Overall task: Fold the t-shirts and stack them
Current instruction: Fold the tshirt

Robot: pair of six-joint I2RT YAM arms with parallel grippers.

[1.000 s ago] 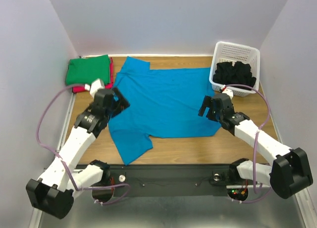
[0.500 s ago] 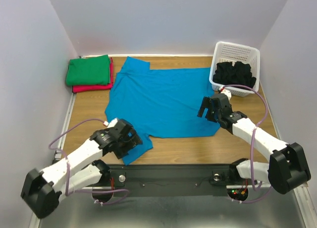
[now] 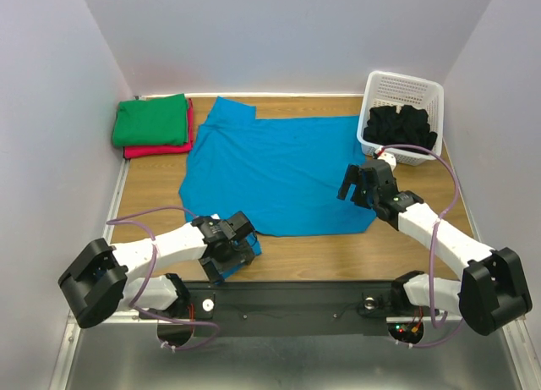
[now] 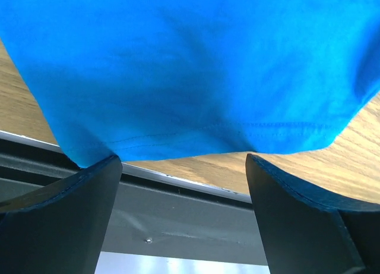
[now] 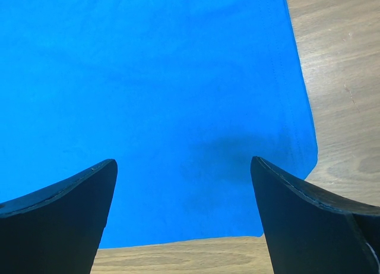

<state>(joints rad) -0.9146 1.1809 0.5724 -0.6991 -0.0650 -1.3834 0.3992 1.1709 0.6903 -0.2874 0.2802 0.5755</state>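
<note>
While the right gripper (image 3: 362, 185) waits, jaws apart, over the hem of the blue shirt (image 3: 279, 166) at four o'clock, the left gripper (image 3: 230, 248) has swung from ten o'clock down to the sleeve (image 4: 190, 78) at seven, jaws apart, nothing gripped. The shirt lies spread flat; a sleeve fold looks next.
</note>
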